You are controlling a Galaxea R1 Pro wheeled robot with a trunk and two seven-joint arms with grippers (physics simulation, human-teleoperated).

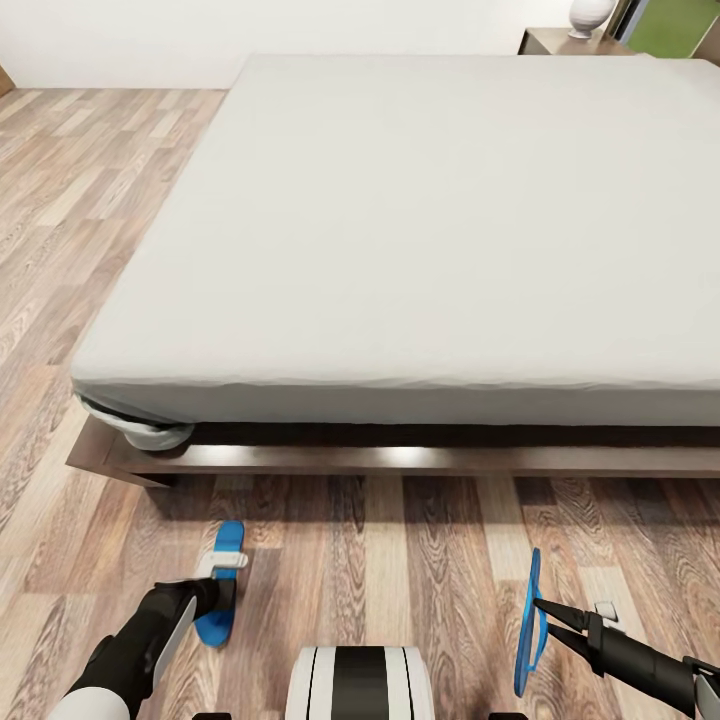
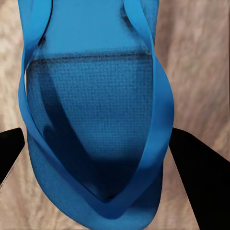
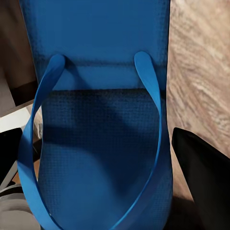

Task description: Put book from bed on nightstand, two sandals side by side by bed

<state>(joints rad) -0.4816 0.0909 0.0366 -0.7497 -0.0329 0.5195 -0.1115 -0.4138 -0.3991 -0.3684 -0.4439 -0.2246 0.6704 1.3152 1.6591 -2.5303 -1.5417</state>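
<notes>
The bed is seen from its foot end in the head view – plain off-white mattress on a dark wooden frame, with a bunched corner of sheet hanging at the near left corner. The wood-plank floor is visible in front of it and along its left side. At the far right corner of the bed a nightstand is partly shown, with the white base of a lamp on top; the shade is cut off by the frame edge. No book is seen on the visible part of the mattress.

The left sandal is held flat above the floor just in front of the bed's foot, near its left corner, toe pointed away from the bed. The left gripper is placed over it – in the left wrist view the blue sole and straps are seen between the two dark fingers, which sit at either edge of the sandal.

The right sandal is held on edge, upright, off to the right and well apart from the other one. The right gripper is closed on it, the thin fingers pinching it from the side. In the right wrist view the sole and strap are shown close up, with a dark finger alongside and plank floor beyond.
</notes>
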